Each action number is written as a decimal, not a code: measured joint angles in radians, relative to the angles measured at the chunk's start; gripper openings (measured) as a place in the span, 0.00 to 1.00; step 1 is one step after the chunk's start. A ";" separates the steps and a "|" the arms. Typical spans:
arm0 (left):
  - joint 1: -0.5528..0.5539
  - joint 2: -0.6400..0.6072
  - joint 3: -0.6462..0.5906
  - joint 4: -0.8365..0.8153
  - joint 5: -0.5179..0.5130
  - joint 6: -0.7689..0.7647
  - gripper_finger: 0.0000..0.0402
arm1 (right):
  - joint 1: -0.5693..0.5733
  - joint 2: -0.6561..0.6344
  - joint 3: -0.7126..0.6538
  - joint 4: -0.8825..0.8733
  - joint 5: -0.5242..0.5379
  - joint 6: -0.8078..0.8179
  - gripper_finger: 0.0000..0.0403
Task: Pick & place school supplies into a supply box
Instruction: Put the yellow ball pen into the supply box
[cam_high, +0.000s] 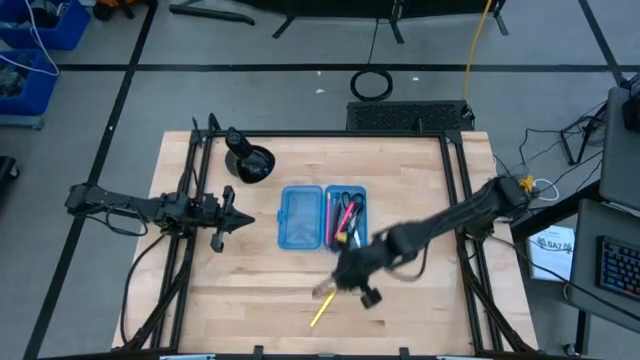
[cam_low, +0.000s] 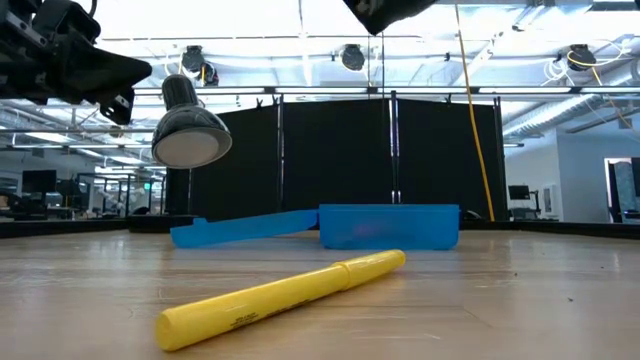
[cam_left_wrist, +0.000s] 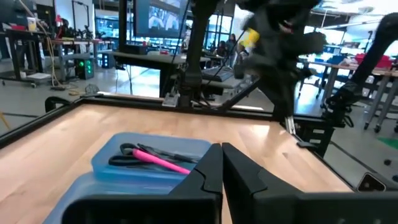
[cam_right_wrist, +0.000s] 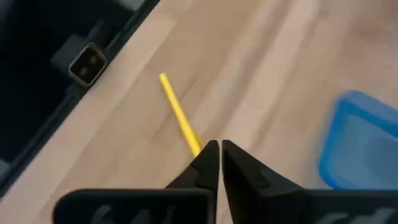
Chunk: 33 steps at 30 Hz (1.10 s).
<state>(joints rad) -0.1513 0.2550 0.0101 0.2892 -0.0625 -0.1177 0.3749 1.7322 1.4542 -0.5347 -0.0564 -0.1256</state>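
Right gripper (cam_right_wrist: 214, 149) hangs above the wood table (cam_high: 420, 300), fingers pressed together, nothing between them. In the right wrist view its tips point toward the near end of a yellow pen (cam_right_wrist: 179, 115), which lies flat on the bare table beyond and below them; whether the tips touch it cannot be told. In the high view the right gripper (cam_high: 345, 280) sits just above that yellow pen (cam_high: 319, 313), with the supply box (cam_high: 322, 217) close by on the far side of the gripper.

The supply box lies open, two blue halves side by side. The half nearer the right gripper holds pens and dark-handled scissors (cam_high: 346, 215); the other half shows no clear contents. Low view: the yellow pen (cam_low: 285, 297) lies in front of the box (cam_low: 388, 227).

Left gripper (cam_left_wrist: 221, 163) waits well apart, on the box's other side, fingers closed and empty, pointed at the box. A black cup-like object (cam_high: 250, 161) stands near it.
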 joint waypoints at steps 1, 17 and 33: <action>0.000 0.000 0.000 0.000 0.000 -0.001 0.03 | 0.020 0.029 0.014 0.010 0.031 -0.005 0.05; 0.000 0.000 0.000 -0.012 0.000 -0.044 0.08 | 0.087 0.339 0.327 -0.061 -0.022 -0.052 0.38; 0.000 0.000 0.001 -0.116 0.002 -0.045 0.08 | 0.087 0.464 0.326 0.016 0.015 -0.189 0.38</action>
<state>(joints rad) -0.1513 0.2554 0.0109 0.1735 -0.0605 -0.1627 0.4622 2.1962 1.7802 -0.5189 -0.0411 -0.3145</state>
